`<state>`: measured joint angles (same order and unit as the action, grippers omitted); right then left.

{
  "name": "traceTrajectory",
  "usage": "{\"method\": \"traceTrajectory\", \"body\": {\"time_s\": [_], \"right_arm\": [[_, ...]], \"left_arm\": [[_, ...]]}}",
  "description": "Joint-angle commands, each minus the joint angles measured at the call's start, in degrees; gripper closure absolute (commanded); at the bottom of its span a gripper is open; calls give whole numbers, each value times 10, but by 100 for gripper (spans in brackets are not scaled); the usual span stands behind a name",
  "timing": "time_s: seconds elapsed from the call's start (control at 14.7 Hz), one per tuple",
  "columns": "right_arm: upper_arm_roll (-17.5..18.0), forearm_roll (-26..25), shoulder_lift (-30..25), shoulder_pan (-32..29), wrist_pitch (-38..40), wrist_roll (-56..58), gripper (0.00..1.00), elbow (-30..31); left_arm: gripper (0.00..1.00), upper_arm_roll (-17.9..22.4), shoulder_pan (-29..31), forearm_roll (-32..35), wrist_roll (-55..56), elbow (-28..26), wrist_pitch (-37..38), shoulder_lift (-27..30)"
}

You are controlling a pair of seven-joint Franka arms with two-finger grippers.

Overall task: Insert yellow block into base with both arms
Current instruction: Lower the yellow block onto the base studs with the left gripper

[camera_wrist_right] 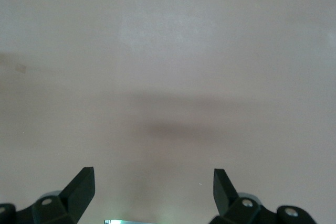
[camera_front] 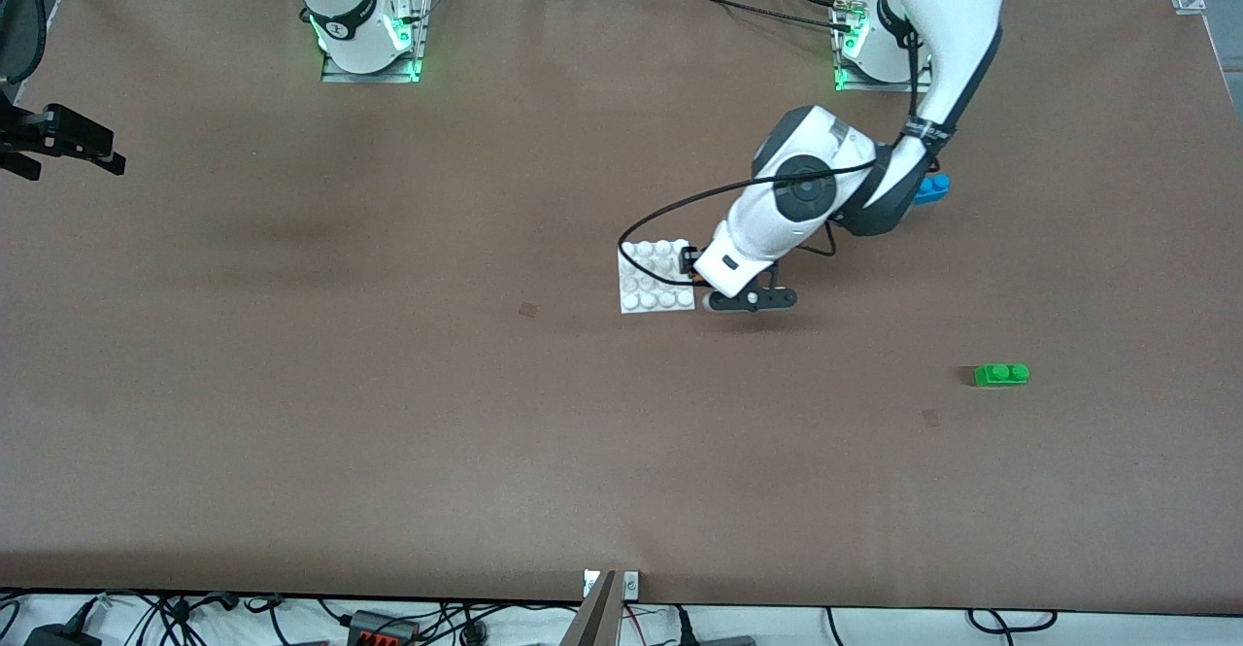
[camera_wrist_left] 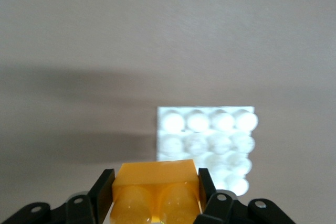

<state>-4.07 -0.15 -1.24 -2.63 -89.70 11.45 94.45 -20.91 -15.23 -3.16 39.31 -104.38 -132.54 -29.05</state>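
Note:
My left gripper (camera_wrist_left: 156, 176) is shut on the yellow block (camera_wrist_left: 157, 192), its two studs facing the wrist camera. In the front view the left gripper (camera_front: 692, 262) is low at the edge of the white studded base (camera_front: 646, 279) that faces the left arm's end; the block is hidden there by the hand. The base (camera_wrist_left: 210, 129) lies just ahead of the held block. My right gripper (camera_wrist_right: 154, 182) is open and empty over bare table; in the front view it (camera_front: 58, 138) shows at the right arm's end of the table.
A green two-stud brick (camera_front: 1001, 374) lies nearer the front camera toward the left arm's end. A blue brick (camera_front: 933, 187) lies partly hidden under the left arm's elbow. Brown table all around.

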Motion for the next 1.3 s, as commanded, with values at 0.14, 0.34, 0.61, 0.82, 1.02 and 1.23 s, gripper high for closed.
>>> {"method": "traceTrajectory", "body": {"time_s": [0.14, 0.34, 0.61, 0.82, 1.02, 1.23], "right_arm": [[1, 4, -9, 1, 1, 2, 0, 7], [1, 4, -9, 1, 1, 2, 0, 7], [1, 4, -9, 1, 1, 2, 0, 7], [1, 4, -9, 1, 1, 1, 0, 7], [1, 4, -9, 1, 1, 2, 0, 8], [1, 4, -9, 0, 1, 2, 0, 7]], "left_arm": [[43, 19, -66, 8, 71, 39, -21, -43], [43, 56, -116, 20, 84, 54, -26, -61], [43, 99, -160, 48, 88, 53, -52, -65], [43, 100, -162, 67, 88, 50, -53, -64], [42, 100, -161, 68, 88, 35, -53, -58], [43, 101, -170, 68, 119, 30, -53, -56]]}}
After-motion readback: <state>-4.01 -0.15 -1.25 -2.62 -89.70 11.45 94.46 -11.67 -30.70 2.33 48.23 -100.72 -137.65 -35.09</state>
